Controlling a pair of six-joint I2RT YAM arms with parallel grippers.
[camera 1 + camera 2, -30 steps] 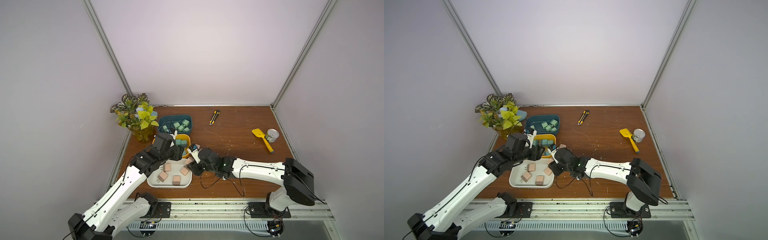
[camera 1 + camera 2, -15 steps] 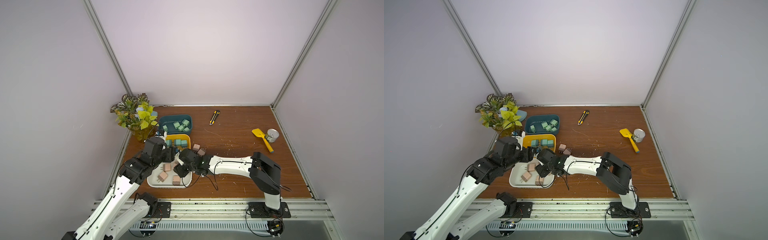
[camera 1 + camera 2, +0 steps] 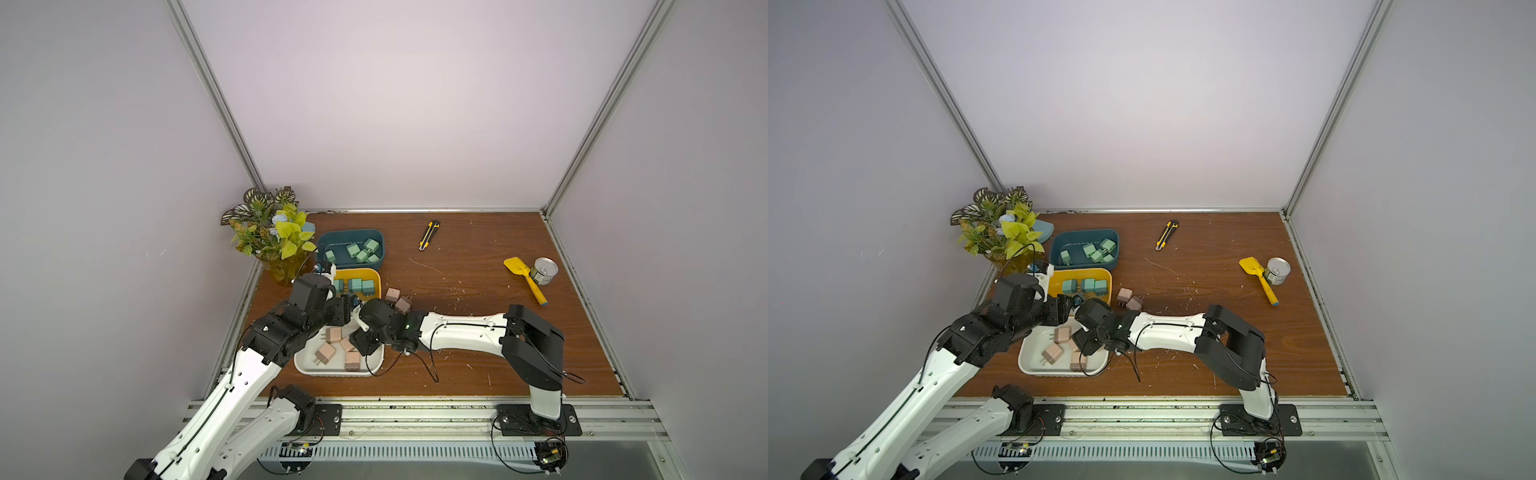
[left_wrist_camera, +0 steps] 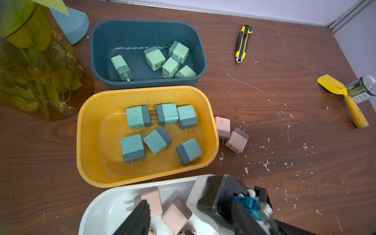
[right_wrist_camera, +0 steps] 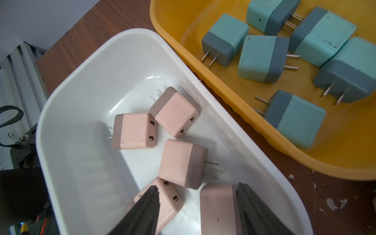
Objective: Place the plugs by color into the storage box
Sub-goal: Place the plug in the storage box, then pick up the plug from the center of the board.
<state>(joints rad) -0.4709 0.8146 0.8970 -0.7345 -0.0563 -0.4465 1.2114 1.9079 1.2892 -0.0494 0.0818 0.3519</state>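
Note:
Three storage boxes stand in a row. The dark teal box [image 4: 97, 40] holds several mint green plugs [image 4: 155, 59]. The yellow box [image 4: 87, 122] holds several teal-blue plugs [image 4: 138, 117]. The white box [image 5: 67, 85] holds several pink plugs [image 5: 135, 131]. Two more pink plugs [image 3: 398, 300] lie on the table beside the yellow box. My right gripper [image 5: 198, 191] hangs open over the white box, one pink plug [image 5: 217, 209] lying below the fingers, not pinched. My left gripper [image 4: 190, 201] is open with nothing held, near the seam between the yellow and white boxes.
A potted plant in a glass vase [image 3: 274, 237] stands at the back left beside a pale blue object [image 4: 69, 26]. A yellow utility knife [image 3: 429, 235] lies to the right of the teal box. At the right are a yellow scoop [image 3: 523, 278] and a tin can [image 3: 545, 271].
My right arm swung left from beside the yellow box to over the white box and opened its jaws, leaving a pink plug in that box. My left arm moved only slightly.

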